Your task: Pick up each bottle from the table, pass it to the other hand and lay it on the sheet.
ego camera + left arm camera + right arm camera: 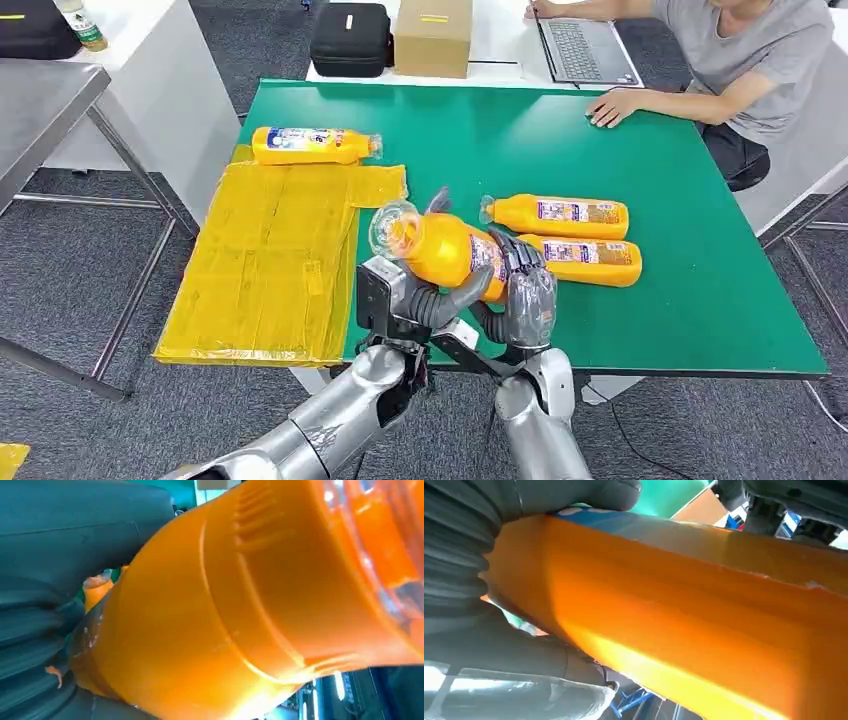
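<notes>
From the head view, both hands were on one orange bottle (450, 255) held above the green desk (700, 300): left hand (420, 300) under it, right hand (525, 290) wrapped round. Left wrist view: the bottle (225, 620) against grey fingers (45, 630). Right wrist view: fingers (574, 495) clenched on the bottle (674, 625).

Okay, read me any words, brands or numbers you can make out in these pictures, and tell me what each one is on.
Nothing can be read.
Held bottle: label too blurred, partly behind the right hand and left hand.
Bottle at the sheet: label too small.
Two bottles on the table: labels too small.
Cardboard box: yellow sticker unreadable.
Black case: white tag unreadable.
</notes>
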Robot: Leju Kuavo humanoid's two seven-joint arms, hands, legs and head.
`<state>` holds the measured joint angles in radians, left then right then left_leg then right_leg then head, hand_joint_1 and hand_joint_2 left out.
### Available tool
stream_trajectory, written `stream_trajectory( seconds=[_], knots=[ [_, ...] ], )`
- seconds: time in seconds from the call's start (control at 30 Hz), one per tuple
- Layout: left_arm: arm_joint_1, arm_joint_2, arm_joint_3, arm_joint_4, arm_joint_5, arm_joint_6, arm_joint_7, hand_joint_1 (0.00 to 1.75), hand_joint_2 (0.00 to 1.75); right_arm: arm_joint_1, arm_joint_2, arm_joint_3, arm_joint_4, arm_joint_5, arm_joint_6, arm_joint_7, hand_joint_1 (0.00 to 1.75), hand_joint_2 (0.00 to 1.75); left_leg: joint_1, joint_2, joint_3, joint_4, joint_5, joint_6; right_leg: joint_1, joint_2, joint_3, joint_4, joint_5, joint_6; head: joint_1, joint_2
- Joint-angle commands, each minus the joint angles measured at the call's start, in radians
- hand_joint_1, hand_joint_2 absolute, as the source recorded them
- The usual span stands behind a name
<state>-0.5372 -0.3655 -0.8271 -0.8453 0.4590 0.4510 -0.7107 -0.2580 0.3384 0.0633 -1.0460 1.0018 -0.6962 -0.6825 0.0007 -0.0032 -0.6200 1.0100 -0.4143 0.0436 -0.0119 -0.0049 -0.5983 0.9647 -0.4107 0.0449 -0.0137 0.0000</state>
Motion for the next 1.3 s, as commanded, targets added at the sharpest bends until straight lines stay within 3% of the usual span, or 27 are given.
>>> stream_trajectory(
  seconds=[0.03, 0.27, 0.6, 0.8, 0.83, 1.13, 1.27, 1.3],
  knots=[
    [-0.105, 0.016, -0.145, 0.1, 0.06, 0.081, 0.013, 1.75, 1.75, -0.045, 0.011, -0.014, 0.065, -0.04, -0.002, -0.016, 0.0, 1.75, 0.0, 0.002, 0.005, 0.0, -0.002, -0.002, 0.0, 0.002, 0.004, 0.0, -0.002, -0.002, 0.0, 0.0],
    [-0.124, 0.016, -0.145, 0.137, 0.065, 0.112, 0.013, 1.75, 1.75, -0.063, 0.011, -0.043, 0.084, -0.069, -0.002, -0.016, 0.0, 1.75, 0.0, 0.002, 0.004, -0.001, -0.001, -0.001, 0.0, 0.002, 0.003, -0.001, -0.001, -0.001, 0.0, 0.0],
    [-0.125, 0.016, -0.007, 0.2, -0.177, 0.212, 0.013, 1.75, 1.75, -0.125, 0.011, -0.109, 0.205, -0.137, -0.002, -0.016, 0.0, 1.75, 0.0, 0.002, 0.004, -0.001, -0.001, -0.002, 0.0, 0.002, 0.003, -0.001, 0.0, -0.001, 0.0, 0.0],
    [-0.129, 0.034, 0.058, 0.231, -0.291, 0.247, 0.013, 1.75, 1.75, -0.088, 0.011, -0.062, 0.183, -0.169, -0.002, -0.016, 0.0, 1.75, 0.0, 0.002, 0.004, -0.001, -0.001, -0.002, 0.0, 0.002, 0.004, -0.001, 0.0, -0.001, 0.0, 0.0],
    [-0.128, 0.033, 0.098, 0.255, -0.325, 0.221, 0.013, 1.75, 1.75, -0.054, 0.011, -0.152, 0.188, -0.106, -0.002, -0.016, 0.0, 1.75, 0.0, 0.003, 0.007, -0.002, -0.002, -0.002, 0.0, 0.002, 0.006, -0.001, -0.001, -0.002, 0.0, 0.0],
    [-0.137, 0.077, 0.169, 0.3, -0.445, 0.247, 0.013, 1.75, 1.75, -0.054, 0.011, -0.164, 0.207, -0.159, -0.002, -0.016, 0.0, 1.75, 0.0, 0.003, 0.005, -0.001, -0.001, -0.002, 0.0, 0.003, 0.003, -0.001, 0.0, -0.001, 0.0, 0.0],
    [-0.053, 0.016, 0.685, 0.255, -1.223, 0.247, 0.013, 1.75, 1.75, -0.051, 0.011, -0.185, 0.222, -0.174, -0.002, -0.016, 0.0, 1.75, 0.001, 0.004, 0.004, -0.001, -0.001, -0.002, 0.001, 0.004, 0.003, -0.001, 0.0, -0.001, 0.0, 0.0],
    [-0.06, 0.026, 0.72, 0.265, -1.272, 0.247, 0.017, 1.75, 1.75, -0.051, 0.011, -0.177, 0.229, -0.189, -0.002, -0.016, 0.0, 1.75, 0.0, 0.006, 0.008, -0.002, -0.002, -0.002, 0.0, 0.006, 0.006, -0.001, -0.001, -0.002, 0.0, 0.0]
  ],
)
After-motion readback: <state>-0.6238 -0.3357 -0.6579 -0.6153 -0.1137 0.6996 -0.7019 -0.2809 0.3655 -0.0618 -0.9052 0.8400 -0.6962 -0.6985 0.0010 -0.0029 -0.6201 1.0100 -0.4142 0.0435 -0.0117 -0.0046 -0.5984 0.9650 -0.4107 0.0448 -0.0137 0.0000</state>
